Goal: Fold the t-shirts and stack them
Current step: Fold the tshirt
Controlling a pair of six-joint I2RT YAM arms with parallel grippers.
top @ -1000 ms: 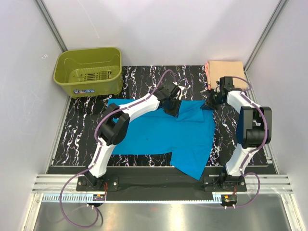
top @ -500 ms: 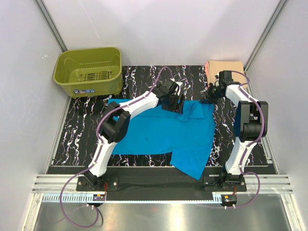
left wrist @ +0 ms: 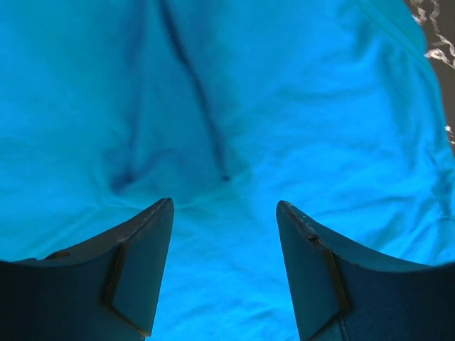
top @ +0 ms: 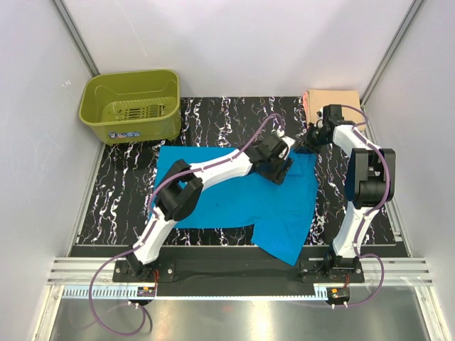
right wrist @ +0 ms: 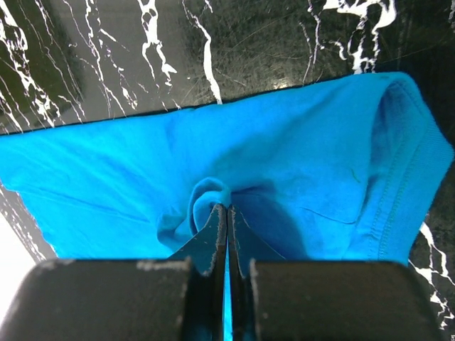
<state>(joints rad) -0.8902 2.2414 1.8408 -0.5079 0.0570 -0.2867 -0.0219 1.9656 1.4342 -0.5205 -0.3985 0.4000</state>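
Turquoise t-shirt [top: 227, 192] lies spread on the black marbled table [top: 213, 117], to the right of the olive basket [top: 128, 129] and nearer my bases, one corner reaching the table's near edge. Peach t-shirt [top: 333, 99] sits folded far to the basket's right, by the back edge. My right tool [right wrist: 227, 213] is pressed together, pinching a small fold of turquoise cloth at the shirt's far right corner. My left tool [left wrist: 224, 213] is spread just above the cloth, holding nothing. I judge the folding barely begun; next, my left tool needs its own grip on an edge.
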